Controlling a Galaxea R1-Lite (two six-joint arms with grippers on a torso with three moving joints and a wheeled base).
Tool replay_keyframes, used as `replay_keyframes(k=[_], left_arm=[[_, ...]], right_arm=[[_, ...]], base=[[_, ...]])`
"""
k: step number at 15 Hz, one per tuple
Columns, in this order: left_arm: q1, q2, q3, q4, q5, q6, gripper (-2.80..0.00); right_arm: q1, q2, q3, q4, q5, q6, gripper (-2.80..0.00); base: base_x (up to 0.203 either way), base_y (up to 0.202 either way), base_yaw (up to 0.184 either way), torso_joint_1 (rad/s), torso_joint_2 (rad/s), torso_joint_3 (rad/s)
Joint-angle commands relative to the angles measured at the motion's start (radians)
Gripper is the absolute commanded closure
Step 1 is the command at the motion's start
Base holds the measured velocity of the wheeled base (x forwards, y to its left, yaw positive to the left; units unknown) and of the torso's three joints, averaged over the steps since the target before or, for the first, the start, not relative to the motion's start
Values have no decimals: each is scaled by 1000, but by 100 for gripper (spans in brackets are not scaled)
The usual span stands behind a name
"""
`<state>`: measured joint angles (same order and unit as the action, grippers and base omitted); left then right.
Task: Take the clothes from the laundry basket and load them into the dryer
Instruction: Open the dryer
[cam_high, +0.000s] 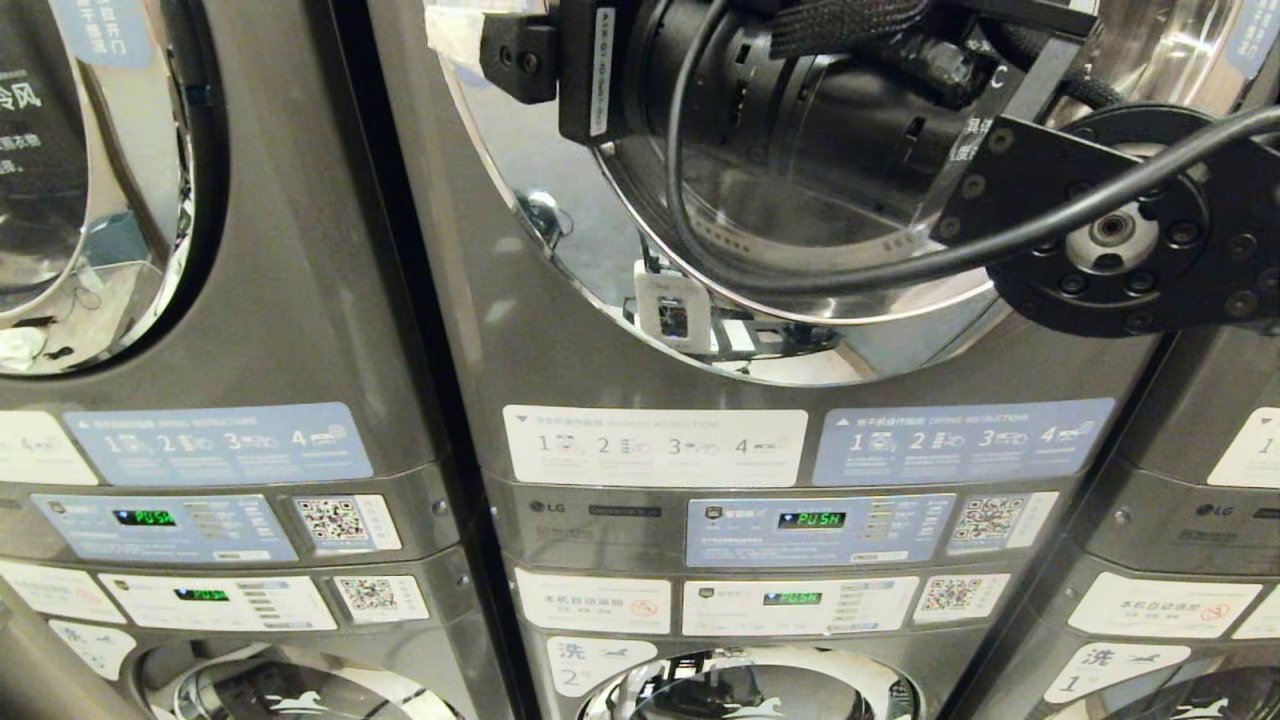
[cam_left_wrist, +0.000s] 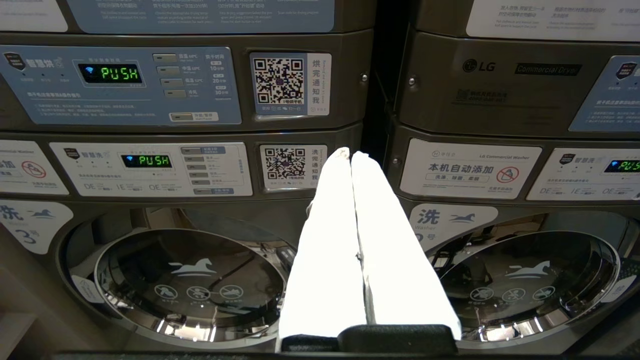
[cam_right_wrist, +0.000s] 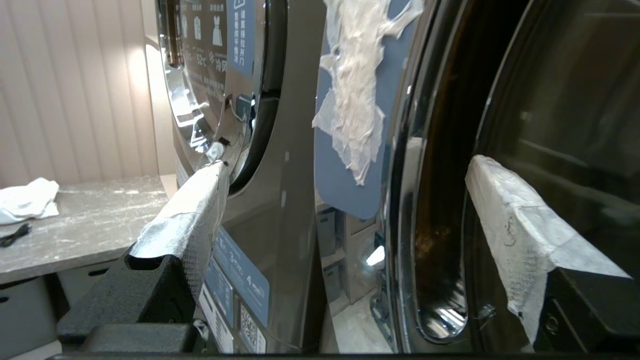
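Presently the right gripper (cam_right_wrist: 345, 210) stands with its two tape-wrapped fingers (cam_right_wrist: 520, 225) spread wide and nothing between them. It is raised to the upper machine's round dryer door (cam_high: 700, 300), one finger over the dark glass, the other out beside the grey front panel (cam_right_wrist: 290, 210). The chrome door ring (cam_right_wrist: 405, 200) runs across the gap between the fingers.

In the head view the right arm (cam_high: 1110, 230) crosses the door from the right. The door appears shut; opening it is judged to be the step in hand.

A white cloth lies on the counter at the far left of the right wrist view; no laundry basket appears in any view, so its direction from the gripper cannot be told.

The left gripper (cam_left_wrist: 352, 160) is parked low, its fingers pressed together and empty, pointing at the lower control panels (cam_left_wrist: 150, 170). The right arm is therefore the nearer to the door.
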<state>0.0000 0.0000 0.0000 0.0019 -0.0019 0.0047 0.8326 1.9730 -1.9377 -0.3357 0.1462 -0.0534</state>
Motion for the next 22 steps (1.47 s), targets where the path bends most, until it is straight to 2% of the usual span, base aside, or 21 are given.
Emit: replay_keyframes(k=[1, 7, 16, 19, 22], left_arm=[[0, -2, 2, 0, -1, 0, 0], [0, -2, 2, 0, 0, 0, 0], [0, -2, 2, 1, 0, 0, 0], [0, -2, 2, 0, 0, 0, 0], [0, -2, 2, 0, 0, 0, 0]], right_arm=[[0, 9, -1, -2, 1, -2, -280], [16, 15, -1, 0, 13, 4, -280], [74, -8, 25, 4, 91, 23, -280], [78, -49, 85, 2, 95, 23, -280], [81, -134, 224, -7, 117, 23, -280]], base=[[0, 0, 0, 0, 0, 0], [0, 0, 0, 0, 0, 0], [0, 0, 0, 0, 0, 0], [0, 0, 0, 0, 0, 0], [0, 0, 0, 0, 0, 0]])
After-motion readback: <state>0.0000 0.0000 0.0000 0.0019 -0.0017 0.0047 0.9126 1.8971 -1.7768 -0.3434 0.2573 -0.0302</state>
